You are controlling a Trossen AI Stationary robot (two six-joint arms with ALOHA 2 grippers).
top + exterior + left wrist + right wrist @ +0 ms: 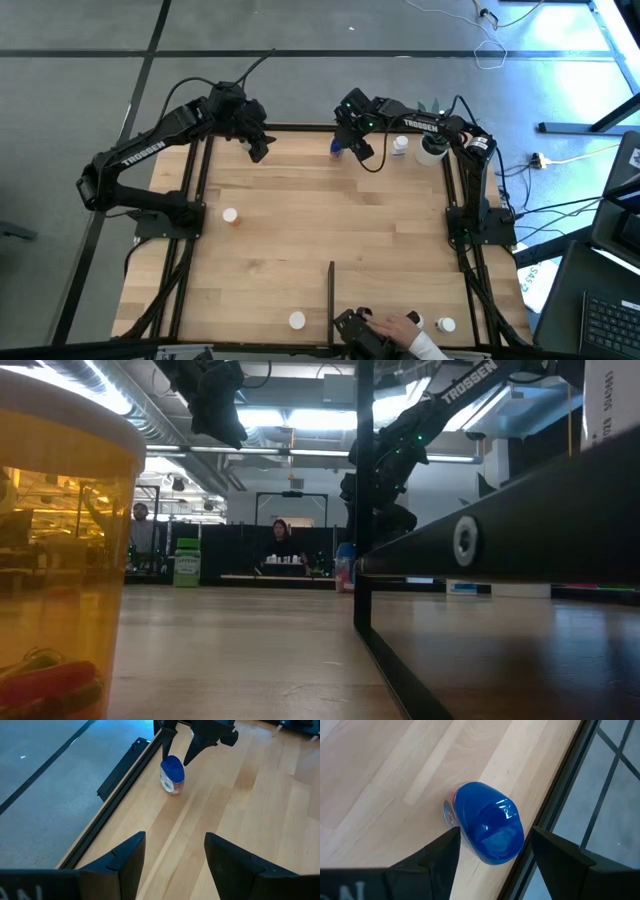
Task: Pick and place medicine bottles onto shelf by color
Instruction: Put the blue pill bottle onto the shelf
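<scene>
A wide blue-capped bottle (487, 822) stands upright on the wooden shelf (300, 250), close to its far rail; it also shows in the left wrist view (172, 774) and the high view (337, 149). My right gripper (492, 852) is open just above it, one finger on either side of the blue cap, touching nothing. My left gripper (175, 855) is open and empty at the far left (257, 148), raised above the wood. White-capped bottles stand at the left (230, 215), near the front (297, 320) and front right (445, 324).
A black divider bar (331, 290) runs from the near edge toward the middle. A person's hand (400, 326) reaches in at the near edge beside it. An orange bottle (60, 560) stands close to the low camera. A white-potted plant (432, 150) and another bottle (400, 145) stand far right.
</scene>
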